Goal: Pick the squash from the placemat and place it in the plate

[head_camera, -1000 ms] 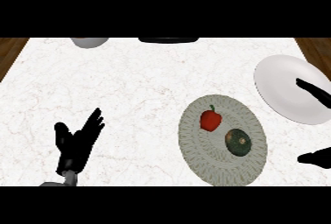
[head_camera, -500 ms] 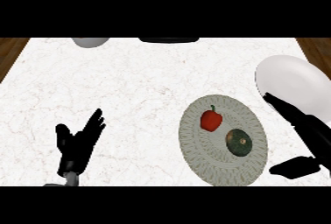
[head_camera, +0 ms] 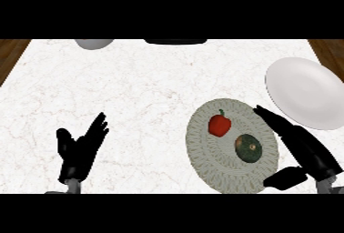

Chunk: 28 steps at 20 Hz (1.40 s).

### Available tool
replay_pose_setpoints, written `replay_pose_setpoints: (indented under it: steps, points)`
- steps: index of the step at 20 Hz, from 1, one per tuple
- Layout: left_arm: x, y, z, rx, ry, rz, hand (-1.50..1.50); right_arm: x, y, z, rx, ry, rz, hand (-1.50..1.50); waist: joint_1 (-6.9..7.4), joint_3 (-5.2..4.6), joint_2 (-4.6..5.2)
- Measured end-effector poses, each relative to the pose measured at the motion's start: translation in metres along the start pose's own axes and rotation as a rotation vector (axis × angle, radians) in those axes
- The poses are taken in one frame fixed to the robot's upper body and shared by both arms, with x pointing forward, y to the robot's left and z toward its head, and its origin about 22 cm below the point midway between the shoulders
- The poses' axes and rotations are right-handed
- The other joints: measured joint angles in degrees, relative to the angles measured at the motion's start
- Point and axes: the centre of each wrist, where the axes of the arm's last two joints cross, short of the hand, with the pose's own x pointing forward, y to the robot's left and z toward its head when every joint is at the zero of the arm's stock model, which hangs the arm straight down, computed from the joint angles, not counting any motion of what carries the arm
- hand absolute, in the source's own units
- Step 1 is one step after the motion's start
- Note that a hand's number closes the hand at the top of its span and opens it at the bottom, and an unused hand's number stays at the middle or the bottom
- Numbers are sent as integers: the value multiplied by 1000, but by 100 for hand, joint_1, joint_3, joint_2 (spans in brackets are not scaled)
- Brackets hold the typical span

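Squash (head_camera: 248, 148) lies left of our spread right hand (head_camera: 300, 148); we should close on it, avoiding the pepper (head_camera: 220, 124) beyond.

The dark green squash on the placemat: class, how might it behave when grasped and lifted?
The squash looks rounded and squat, so it may roll if nudged. Its smooth rind could slip between fingers. It seems rigid, unlikely to deform, and the woven placemat may limit sliding.
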Motion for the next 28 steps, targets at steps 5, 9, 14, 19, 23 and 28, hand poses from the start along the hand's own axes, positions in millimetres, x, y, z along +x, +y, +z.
replay_pose_setpoints:
  steps: [5, 9, 14, 19, 23, 28]
  points:
    - [-6, -4, -3, 3, -7, -1, 0, 3, 16, 1, -4, 26, 40, -150, -4, 1, -3]
    - [-2, 0, -4, 2, -3, -3, 0, 3, 21, -6, -18, 61, 86, -150, 0, 0, -1]
    - [-4, -5, -7, -3, -1, 1, 0, 0, 28, -14, -13, 91, 119, -150, -2, 1, 0]
    - [0, -2, -7, -6, -2, 6, 0, -3, 37, -32, 15, 98, 130, -150, 6, 3, -1]
    - [-5, -4, -8, -9, -7, 1, 0, -15, 48, -41, 53, 102, 159, 150, 11, 6, -3]
    - [-2, -4, -6, -10, -1, 0, 0, -12, 54, -45, 75, 57, 241, 150, 9, -3, -5]
